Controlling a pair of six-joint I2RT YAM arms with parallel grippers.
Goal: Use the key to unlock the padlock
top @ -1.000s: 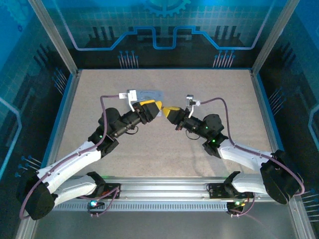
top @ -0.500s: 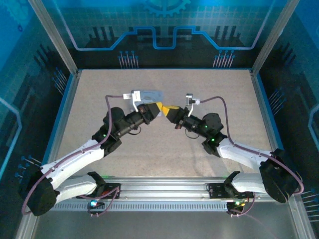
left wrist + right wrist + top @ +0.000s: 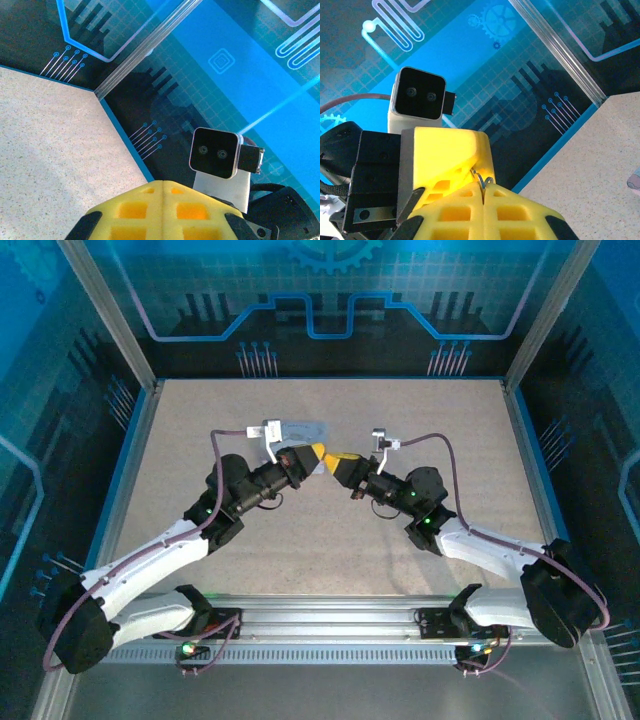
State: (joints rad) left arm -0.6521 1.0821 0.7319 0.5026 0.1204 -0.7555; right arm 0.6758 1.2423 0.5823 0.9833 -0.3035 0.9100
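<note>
Above the speckled beige tabletop (image 3: 330,530) the right gripper (image 3: 483,192), jaws clenched, pinches what looks like the thin grey metal key (image 3: 481,177), probably light, stiff and slippery, best held by its looped head; the left gripper (image 3: 164,200) has its jaws pressed together too.

The left pincer (image 3: 316,453) and the right pincer (image 3: 331,459) meet tip to tip above the middle of the table (image 3: 420,420). A flat bluish thing lies on the table just behind the left pincer. A small metal loop (image 3: 481,176) sticks out from between the right pincer's pressed-together fingers, just beside the left pincer's tip.
</note>
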